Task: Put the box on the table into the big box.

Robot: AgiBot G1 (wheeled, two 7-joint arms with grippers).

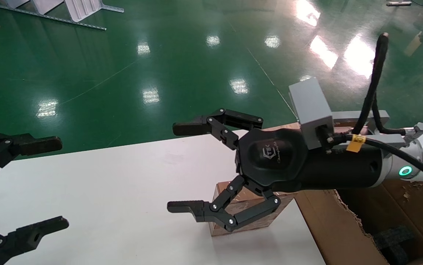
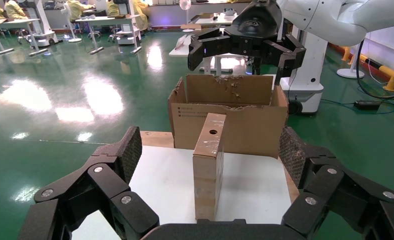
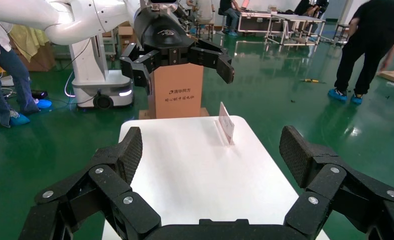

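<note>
The box stands on its narrow side on the white table, next to the big box. In the left wrist view the box shows its round hole, with the big box right behind it. My right gripper is open and empty. It hangs above the box and clear of it, and the left wrist view shows it high over the big box. The box does not show in the right wrist view. My left gripper is open at the table's left end, facing the box.
Black foam lies inside the big box. A small thin upright card stands on the table. A printed brown carton stands beyond the table's far end, behind my left gripper. Green floor surrounds the table.
</note>
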